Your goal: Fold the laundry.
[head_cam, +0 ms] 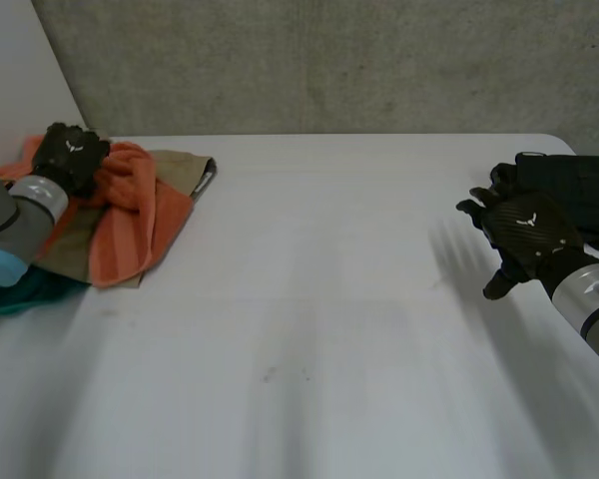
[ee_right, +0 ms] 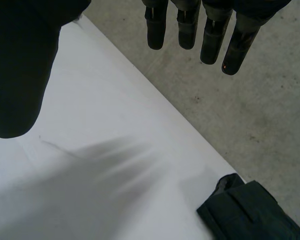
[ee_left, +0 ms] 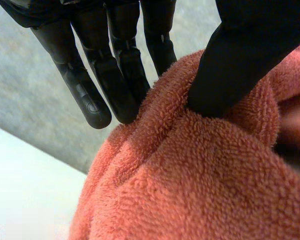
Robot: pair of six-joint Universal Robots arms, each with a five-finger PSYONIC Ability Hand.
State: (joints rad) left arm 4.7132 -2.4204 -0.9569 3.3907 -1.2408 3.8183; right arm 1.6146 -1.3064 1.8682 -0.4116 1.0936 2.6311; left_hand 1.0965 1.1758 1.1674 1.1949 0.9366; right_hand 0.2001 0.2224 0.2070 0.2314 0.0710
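White table [head_cam: 329, 299], wrist view shows left hand [ee_left: 119, 75] pinching orange towel [ee_left: 190, 175]

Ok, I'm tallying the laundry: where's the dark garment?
In the head view, the dark garment lies far right on the table, just beyond the right hand.

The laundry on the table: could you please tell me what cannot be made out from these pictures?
- The olive cloth, head view: mostly covered by the orange towel.
- The teal cloth, head view: hidden by the left arm and cut off by the edge.
- The dark garment, head view: partly behind the right hand, cut off by the edge.
- The orange towel's far end, head view: under the left hand.
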